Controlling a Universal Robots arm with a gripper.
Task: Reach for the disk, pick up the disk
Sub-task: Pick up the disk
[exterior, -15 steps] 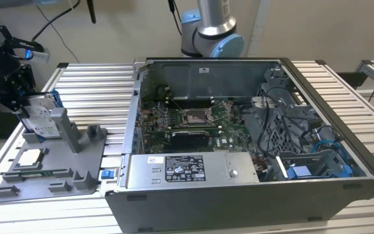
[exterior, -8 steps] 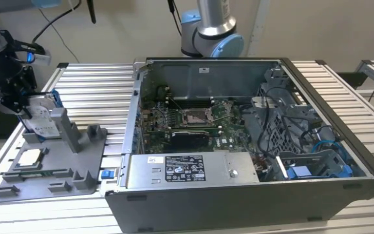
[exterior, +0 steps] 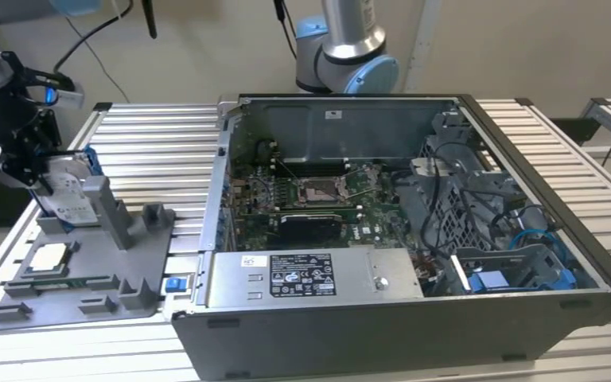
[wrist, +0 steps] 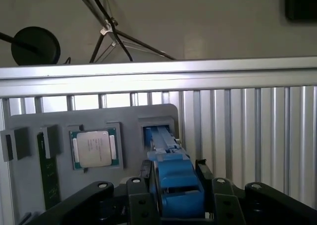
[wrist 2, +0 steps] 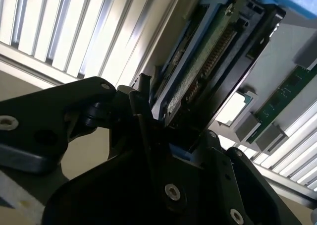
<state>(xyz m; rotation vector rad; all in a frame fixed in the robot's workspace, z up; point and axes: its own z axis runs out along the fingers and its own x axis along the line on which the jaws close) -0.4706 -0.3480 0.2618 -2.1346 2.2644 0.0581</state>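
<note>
**Exterior view.** Grey tray [exterior: 125, 263] sits on the slatted table [exterior: 157, 135], just beside the open case [exterior: 412, 318], on the exterior view's left. Disk [exterior: 70, 199] stands on edge at the tray's end farthest from the camera, white label showing, blue frame along its edge. Gripper [exterior: 42, 177] is down on it from above.

**Second wrist view.** Disk [wrist 2: 208, 56] is seen edge-on: green board face, a row of connector pins, blue rim. Black fingers [wrist 2: 141, 101] flank its near end, and the gripper [wrist 2: 178, 128] is narrow about it.

**First wrist view.** Disk [wrist: 168, 155] reaches from its slot in the tray [wrist: 129, 116] to between the fingers [wrist: 147, 178]. Both fingers lie against the blue sides with no gap to be seen, so I judge the gripper [wrist: 176, 190] clamped on the disk. Chip [wrist: 94, 148] sits in the tray's neighbouring pocket, apart from the disk.

**Handling (judgement only).** Metal body, so stiff and probably hefty for its size. The plastic frame looks smooth and may slip or flex a little. The bare board and pins are the fragile part and are best kept clear of the pads. The sound hold is across the two blue sides, centred on the free edge. Gripped off-centre, it would likely pivot.
</note>
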